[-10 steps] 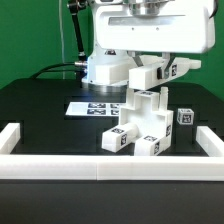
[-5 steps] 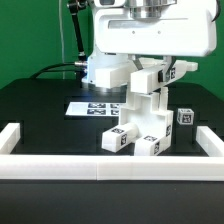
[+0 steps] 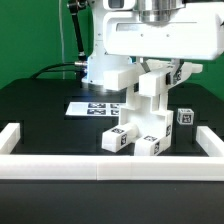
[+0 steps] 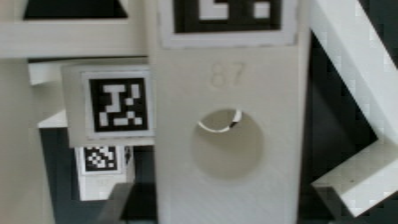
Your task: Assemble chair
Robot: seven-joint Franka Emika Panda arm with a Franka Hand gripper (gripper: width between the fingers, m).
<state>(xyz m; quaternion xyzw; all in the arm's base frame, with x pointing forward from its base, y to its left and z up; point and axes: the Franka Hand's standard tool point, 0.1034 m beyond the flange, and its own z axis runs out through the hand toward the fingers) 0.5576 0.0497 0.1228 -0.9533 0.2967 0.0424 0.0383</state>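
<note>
Just beneath the bulky white robot arm (image 3: 150, 35), the end effector (image 3: 152, 70) is clenched on a flat white plastic slab (image 3: 148, 86). Its fingers show partly below the arm's body in the exterior view. The wrist view shows this slab (image 4: 222, 160) close up, with a round hole through its face and a black-and-white square tag at one end. The slab is held nearly level, and it meets the top of the partly built white blocky plastic chair (image 3: 140, 128); I cannot tell whether it is seated there or only touching. The chair stands on the black desk (image 3: 40, 110), with two low blocks at its front showing square tags toward the camera. In the wrist view another tagged block (image 4: 116, 100) of the chair lies just beside the slab. A small white plastic cube (image 3: 185, 116) bearing a tag sits on the desk near the chair, toward the exterior view's right and apart from it. The marker board (image 3: 88, 108) lies flat behind the chair, toward the exterior view's left. A long plain white border rail (image 3: 110, 166) runs along the desk's front edge and turns back at both sides.
</note>
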